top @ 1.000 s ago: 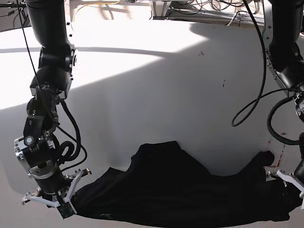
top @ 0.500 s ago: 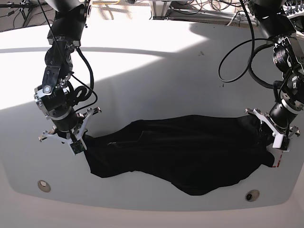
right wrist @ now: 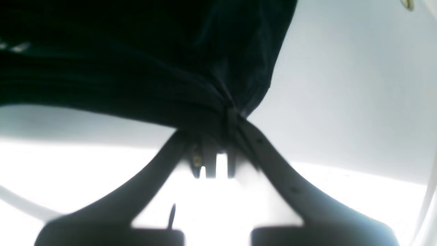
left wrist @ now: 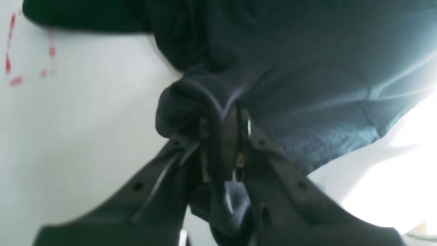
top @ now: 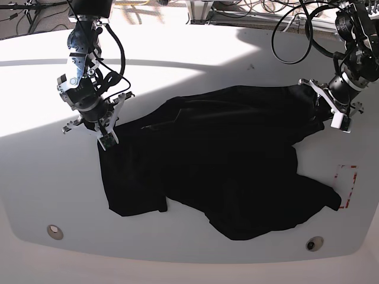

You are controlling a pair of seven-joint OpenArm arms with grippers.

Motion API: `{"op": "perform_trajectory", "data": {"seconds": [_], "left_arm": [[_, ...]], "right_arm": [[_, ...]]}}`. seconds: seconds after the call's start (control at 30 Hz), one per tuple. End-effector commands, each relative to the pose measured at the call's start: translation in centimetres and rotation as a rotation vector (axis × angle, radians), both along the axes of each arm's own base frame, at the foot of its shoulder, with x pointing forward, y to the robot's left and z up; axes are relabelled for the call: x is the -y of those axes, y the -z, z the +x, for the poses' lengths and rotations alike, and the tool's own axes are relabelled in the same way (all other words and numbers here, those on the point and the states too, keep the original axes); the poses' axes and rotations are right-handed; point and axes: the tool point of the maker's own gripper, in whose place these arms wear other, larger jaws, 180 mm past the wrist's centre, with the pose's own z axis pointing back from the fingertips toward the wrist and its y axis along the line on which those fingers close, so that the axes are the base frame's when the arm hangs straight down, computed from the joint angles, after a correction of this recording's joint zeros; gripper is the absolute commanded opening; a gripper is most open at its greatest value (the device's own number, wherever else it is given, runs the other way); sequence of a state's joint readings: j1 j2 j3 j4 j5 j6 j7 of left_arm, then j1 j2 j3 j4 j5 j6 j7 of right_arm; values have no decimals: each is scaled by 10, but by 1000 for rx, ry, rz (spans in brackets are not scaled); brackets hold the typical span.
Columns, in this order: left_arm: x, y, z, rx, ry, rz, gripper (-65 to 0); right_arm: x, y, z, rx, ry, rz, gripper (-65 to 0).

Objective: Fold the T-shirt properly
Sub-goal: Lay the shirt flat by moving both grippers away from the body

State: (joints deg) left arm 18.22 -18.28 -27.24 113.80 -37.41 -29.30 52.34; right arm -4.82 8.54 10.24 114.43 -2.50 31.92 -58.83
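The left gripper (top: 324,106) was clamped on a bunched corner of the T-shirt (top: 225,160), at the far right of the base view; in its wrist view the jaws pinched a thick roll of dark cloth, and the rest of the garment spread away above and to the right of them. The right gripper (top: 105,131) was likewise closed on the shirt, at the cloth's upper left corner in the base view; its wrist view showed gathered black folds converging into the pinch, with the fabric hanging away to the upper left.

Between the two grips the T-shirt lay stretched across the white table (top: 195,59), its upper edge running from one gripper to the other and its body draping toward the near edge, rumpled, with a lobe reaching the lower right. That lobe ended just beside a red dashed rectangle (top: 346,186) marked on the table. No containers appeared in any view.
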Motion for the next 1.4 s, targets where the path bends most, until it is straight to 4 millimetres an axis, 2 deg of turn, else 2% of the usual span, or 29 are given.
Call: {"op": "perform_trajectory", "data": {"seconds": [0.0,0.2,0.4,0.57,0.77,0.9,1.0,1.03,1.07,1.13,1.2,1.27,1.33,1.37], "left_arm": [[-7,-8,-8,21,-13,-19,-650],[-14,7,-37,-55,-36,-45,-650],[-11,24,-60,-133,-33,-50,-650],[-10,38,-81,-200,-34,-53,-650],[-1,49,-96,-255,-11,-64,-650],[7,53,-99,-272,11,-72,-649],[12,56,-102,-285,25,-79,-572],[13,56,-102,-286,27,-80,-503],[13,56,-102,-286,27,-80,-478],[13,57,-104,-290,26,-83,-356],[13,59,-107,-299,25,-83,-332],[14,59,-108,-303,27,-83,-346],[14,59,-108,-303,27,-83,-371],[14,59,-108,-303,27,-83,-388]], "right_arm": [[6,-1,-5,7,6,-17,-650],[7,15,-24,-48,7,-19,-650],[16,25,-39,-88,34,-24,-650],[15,35,-53,-127,35,-16,-650],[25,40,-64,-151,64,-21,-647],[26,43,-68,-161,69,-22,-647],[28,43,-69,-163,71,-25,-644],[28,44,-70,-168,71,-29,-644],[28,44,-70,-169,71,-31,-644],[28,49,-79,-192,70,-30,-642],[28,51,-83,-203,67,-32,-642],[28,53,-85,-209,67,-33,-636],[28,54,-87,-213,68,-30,-602],[28,56,-88,-218,69,-27,-563]]}}
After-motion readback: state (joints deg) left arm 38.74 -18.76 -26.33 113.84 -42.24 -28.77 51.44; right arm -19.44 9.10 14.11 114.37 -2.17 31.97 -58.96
